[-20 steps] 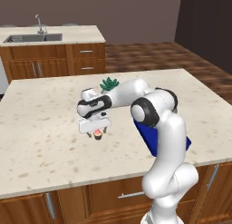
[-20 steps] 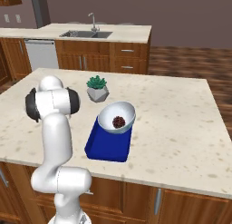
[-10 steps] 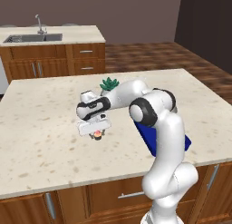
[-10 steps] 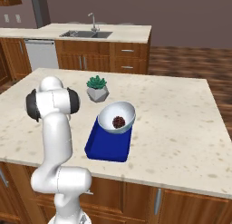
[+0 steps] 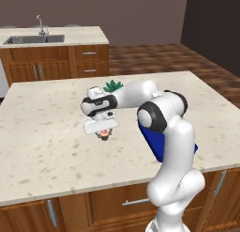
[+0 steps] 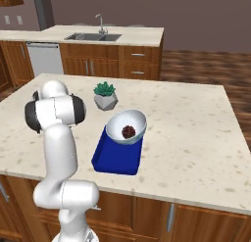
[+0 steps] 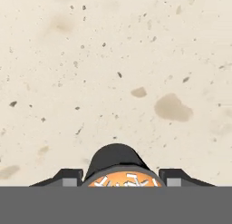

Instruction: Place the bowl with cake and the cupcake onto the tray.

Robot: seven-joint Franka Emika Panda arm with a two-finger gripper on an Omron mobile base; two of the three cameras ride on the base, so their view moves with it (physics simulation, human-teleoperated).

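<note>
Closed in on the cupcake (image 5: 104, 134) since a second ago. Left base: gripper (image 5: 103, 133) low over the counter (image 5: 42, 132), fingers pinching it; tray (image 5: 154, 141) behind the arm. Right base: bowl (image 6: 126, 127) with cake tilted on the tray's (image 6: 115, 157) far edge, near a plant pot (image 6: 106, 95). Hand: cupcake (image 7: 125, 180) wedged between both fingertips (image 7: 68, 176).

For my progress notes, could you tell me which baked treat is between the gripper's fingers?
The cupcake, held in the gripper just off the counter; the dark cake piece sits in the bowl.
</note>
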